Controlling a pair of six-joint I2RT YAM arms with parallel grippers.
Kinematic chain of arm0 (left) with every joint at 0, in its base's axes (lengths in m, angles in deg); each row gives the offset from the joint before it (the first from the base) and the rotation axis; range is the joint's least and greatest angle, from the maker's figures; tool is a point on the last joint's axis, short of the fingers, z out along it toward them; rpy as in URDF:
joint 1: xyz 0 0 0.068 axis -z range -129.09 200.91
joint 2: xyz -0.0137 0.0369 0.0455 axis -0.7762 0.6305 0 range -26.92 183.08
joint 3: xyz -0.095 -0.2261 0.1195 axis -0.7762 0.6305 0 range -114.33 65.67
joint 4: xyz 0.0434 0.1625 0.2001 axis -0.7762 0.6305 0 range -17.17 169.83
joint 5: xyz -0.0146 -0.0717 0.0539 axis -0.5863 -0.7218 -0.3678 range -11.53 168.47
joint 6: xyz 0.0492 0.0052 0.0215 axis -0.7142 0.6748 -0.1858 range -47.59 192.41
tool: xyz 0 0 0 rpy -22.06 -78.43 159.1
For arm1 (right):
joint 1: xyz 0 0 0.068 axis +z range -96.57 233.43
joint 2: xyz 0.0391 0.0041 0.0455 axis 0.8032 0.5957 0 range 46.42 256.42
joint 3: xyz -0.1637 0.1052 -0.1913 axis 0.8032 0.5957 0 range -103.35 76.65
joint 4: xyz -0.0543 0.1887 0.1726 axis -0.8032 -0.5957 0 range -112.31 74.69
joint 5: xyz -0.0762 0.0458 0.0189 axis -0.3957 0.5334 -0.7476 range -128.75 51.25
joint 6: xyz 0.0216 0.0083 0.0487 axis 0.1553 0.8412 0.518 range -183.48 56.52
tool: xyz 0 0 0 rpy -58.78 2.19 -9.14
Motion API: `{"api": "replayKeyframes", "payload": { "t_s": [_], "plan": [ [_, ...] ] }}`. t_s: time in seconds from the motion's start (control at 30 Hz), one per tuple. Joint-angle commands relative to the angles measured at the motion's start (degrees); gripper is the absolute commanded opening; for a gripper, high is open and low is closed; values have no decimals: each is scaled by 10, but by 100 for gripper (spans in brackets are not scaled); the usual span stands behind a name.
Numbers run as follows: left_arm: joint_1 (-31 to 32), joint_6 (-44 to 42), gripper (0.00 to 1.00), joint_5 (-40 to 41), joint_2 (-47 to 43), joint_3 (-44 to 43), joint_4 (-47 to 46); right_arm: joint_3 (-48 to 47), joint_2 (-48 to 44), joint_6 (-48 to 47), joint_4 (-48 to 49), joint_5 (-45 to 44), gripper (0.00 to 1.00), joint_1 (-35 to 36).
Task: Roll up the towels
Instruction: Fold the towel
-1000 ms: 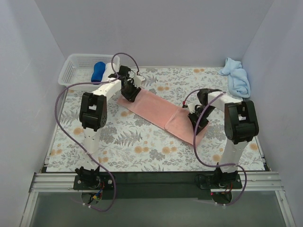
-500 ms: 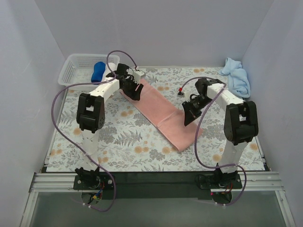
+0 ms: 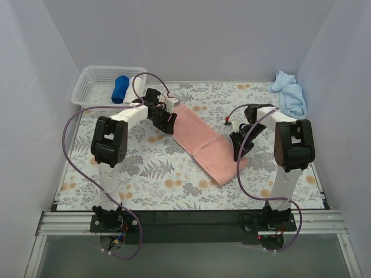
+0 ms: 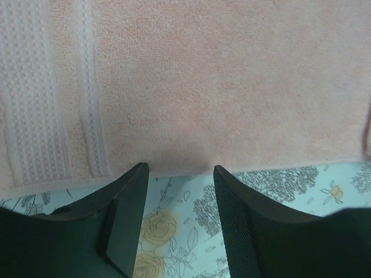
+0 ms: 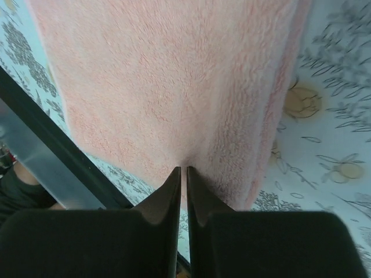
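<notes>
Salmon-pink towel [image 3: 203, 142] lies flat and diagonal mid-table on floral cloth [image 3: 145, 168]. Left gripper [image 4: 181, 169]: jaws apart, tips just short of the towel's far-left hem. Right gripper [image 5: 184, 169]: jaws nearly together, tips just over the near-right end; half a second ago it hung higher. From above, the right arm hides part of that end. Light-blue towel [image 3: 290, 95] sits crumpled, far right.

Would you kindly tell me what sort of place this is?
Probably a lab test cell: plain white enclosure walls, robot arms bolted to a metal rail, a salmon-pink terry towel on a floral-print table cover.
</notes>
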Motion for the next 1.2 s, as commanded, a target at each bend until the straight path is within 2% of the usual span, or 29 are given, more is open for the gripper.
{"api": "replayKeyframes", "payload": {
  "t_s": [0.0, 0.27, 0.43, 0.53, 0.63, 0.7, 0.73, 0.77, 0.83, 0.87, 0.97, 1.07, 1.17],
  "plan": [
    [2, 8, 45, 10, 23, -34, -10, 43, 6, 5, 21, -3, 12, 5],
    [0, -5, 42, 44, 117, -131, 8, 92, 22, 29, 62, 43, 12, 70],
    [-21, -4, 40, 63, 167, -217, 13, 88, 49, 73, 95, 132, 15, 133],
    [-39, 5, 41, 49, 191, -263, 12, 73, 65, 111, 125, 195, 19, 168],
    [-51, 5, 42, -4, 196, -284, 11, 42, 70, 138, 140, 258, 24, 188],
    [-52, 0, 45, -32, 173, -280, 9, 26, 43, 144, 139, 265, 27, 189],
    [-52, -4, 50, -40, 151, -277, 5, 27, 30, 146, 139, 271, 29, 186],
    [-52, -9, 53, -47, 137, -269, 4, 27, 15, 149, 139, 273, 36, 185],
    [-52, -13, 59, -59, 106, -260, 3, 25, -33, 150, 136, 255, 42, 177],
    [-52, -14, 71, -60, 71, -251, 3, 23, -49, 151, 136, 244, 48, 173],
    [-53, -26, 98, -49, -13, -207, 3, 18, -101, 150, 129, 206, 52, 132],
    [-52, -50, 98, -35, -109, -138, 3, 25, -147, 116, 123, 119, 57, 82],
    [-52, -75, 98, -9, -219, -41, -5, 34, -177, 90, 123, 92, 60, 30]
  ]
}}
